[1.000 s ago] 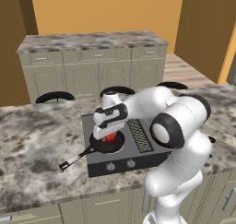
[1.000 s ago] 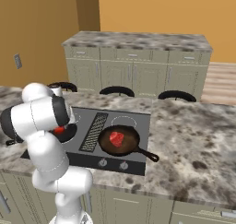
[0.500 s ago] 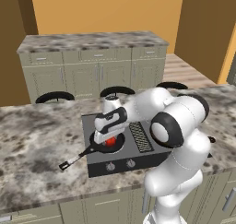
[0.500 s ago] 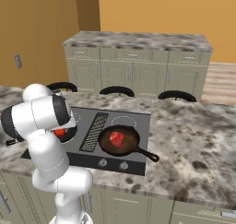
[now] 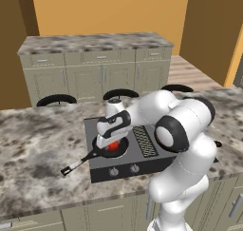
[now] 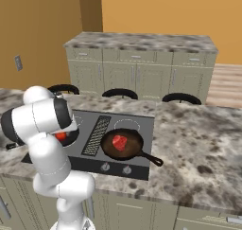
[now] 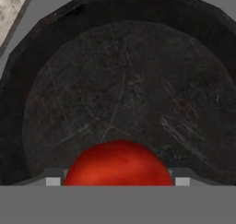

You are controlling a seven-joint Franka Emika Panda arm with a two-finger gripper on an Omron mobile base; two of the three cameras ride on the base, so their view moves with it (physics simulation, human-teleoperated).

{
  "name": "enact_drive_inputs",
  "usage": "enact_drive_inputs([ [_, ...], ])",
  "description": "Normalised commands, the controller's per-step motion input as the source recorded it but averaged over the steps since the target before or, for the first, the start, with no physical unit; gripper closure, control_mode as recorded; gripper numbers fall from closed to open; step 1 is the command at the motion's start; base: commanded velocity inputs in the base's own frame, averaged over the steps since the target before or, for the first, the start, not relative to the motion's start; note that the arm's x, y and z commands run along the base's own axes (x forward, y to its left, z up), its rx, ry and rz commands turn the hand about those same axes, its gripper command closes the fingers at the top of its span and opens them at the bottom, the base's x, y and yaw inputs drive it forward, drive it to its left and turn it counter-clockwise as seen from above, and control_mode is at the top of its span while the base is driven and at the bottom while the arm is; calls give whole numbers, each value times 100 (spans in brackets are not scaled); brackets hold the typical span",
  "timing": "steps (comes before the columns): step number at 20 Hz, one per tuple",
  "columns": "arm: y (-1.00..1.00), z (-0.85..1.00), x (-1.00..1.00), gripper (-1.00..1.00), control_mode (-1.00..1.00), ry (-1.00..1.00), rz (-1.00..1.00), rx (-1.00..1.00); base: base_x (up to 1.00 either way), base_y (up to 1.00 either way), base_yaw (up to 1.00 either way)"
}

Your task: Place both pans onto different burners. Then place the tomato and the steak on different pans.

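Left base view: arm reaches forward over the dark cooktop (image 5: 142, 166) set in the granite counter (image 5: 42, 144). Gripper (image 5: 108, 142) hangs low over the black pan (image 5: 97, 151), which sits on the left side of the cooktop, its long light-tipped handle pointing out to the left over the counter. Tomato (image 5: 113, 147) lies in that pan, directly beneath the hand; whether the fingers touch it cannot be told from this angle. Ribbed grill strip (image 5: 144, 140) runs just right of the pan. Right base view: brown pan (image 6: 124, 144) sits on the right side of the cooktop (image 6: 142, 129), black handle pointing toward the front right edge; steak (image 6: 120, 142) lies flat near its middle. A white burner ring (image 6: 126, 124) shows bare behind this pan. Tomato (image 6: 60, 136) shows as a red patch at the edge of the arm's white links. Hand view: tomato (image 7: 119, 165) rests on the scratched floor of the black pan (image 7: 120, 80), close under the camera; jaws stand wide, tomato between them, contact not discernible.
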Motion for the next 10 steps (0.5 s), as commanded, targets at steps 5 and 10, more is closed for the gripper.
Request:
enact_drive_inputs([
  [5, 0, 26, 0, -100, -100, 0, 0, 1, 0, 0, 0],
  [10, -7, 63, -2, -100, -100, 0, 0, 5, 0, 0, 0],
])
